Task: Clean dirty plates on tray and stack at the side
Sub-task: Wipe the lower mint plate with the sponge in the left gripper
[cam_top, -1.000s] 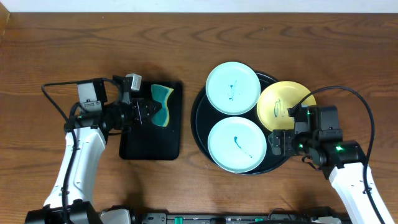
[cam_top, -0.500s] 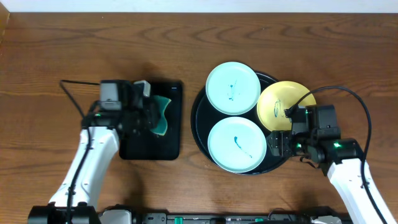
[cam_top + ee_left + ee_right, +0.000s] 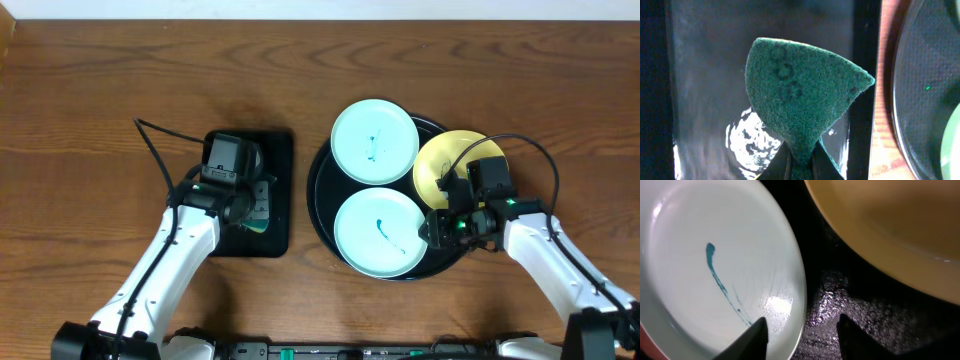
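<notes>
The round black tray (image 3: 322, 195) holds three plates: a mint-blue plate (image 3: 374, 141) at the back, a mint-blue plate (image 3: 380, 232) at the front with a dark smear, and a yellow plate (image 3: 448, 160) at the right. My left gripper (image 3: 258, 203) is shut on a green sponge (image 3: 800, 105), held over the small rectangular black tray (image 3: 275, 240). My right gripper (image 3: 802, 330) is open, its fingers straddling the right rim of the front mint-blue plate (image 3: 715, 270), with the yellow plate (image 3: 900, 225) just beyond.
The round tray's edge shows in the left wrist view (image 3: 920, 90). Brown wooden table (image 3: 100, 90) lies all round both trays. The rectangular tray's surface (image 3: 705, 75) looks wet and shiny.
My left gripper has moved down over the rectangular tray with the sponge. My right gripper has moved left to the rim of the front mint-blue plate.
</notes>
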